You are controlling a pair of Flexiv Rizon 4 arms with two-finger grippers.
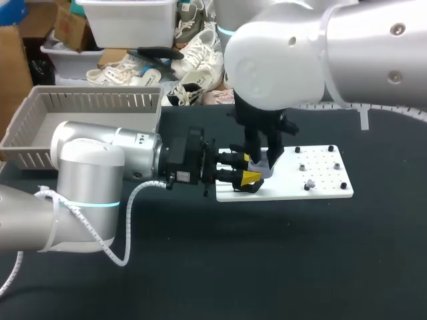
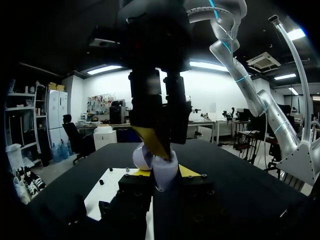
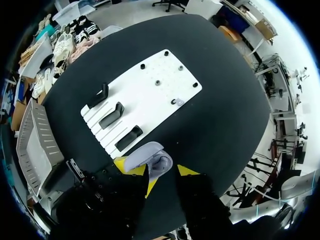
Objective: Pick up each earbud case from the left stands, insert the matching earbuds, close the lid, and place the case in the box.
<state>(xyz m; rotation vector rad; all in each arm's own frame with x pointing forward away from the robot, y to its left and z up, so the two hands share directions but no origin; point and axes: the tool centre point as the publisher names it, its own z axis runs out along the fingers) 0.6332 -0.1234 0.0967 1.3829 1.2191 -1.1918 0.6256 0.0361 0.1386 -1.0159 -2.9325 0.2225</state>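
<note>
The left tool (image 2: 164, 172) is clamped on the lavender earbud case (image 2: 150, 159), a yellow tip against each side. The case stands with its lid swung open and leaning toward the three black stands (image 3: 112, 115). Its long axis is hard to judge, and what lies inside is hidden. The right tool (image 3: 166, 175) points straight down onto the case from above; whether it grips anything I cannot tell. Case and tools hang over the stand end of the white board (image 1: 313, 190), where a small pale piece (image 1: 310, 183) lies among the pegs. The left arm (image 1: 87, 167) runs low and level across the dark counter (image 1: 267, 267) – the right arm (image 1: 300, 60) bends down from above. A grey slatted basket (image 1: 40, 127) sits at the far left
</note>
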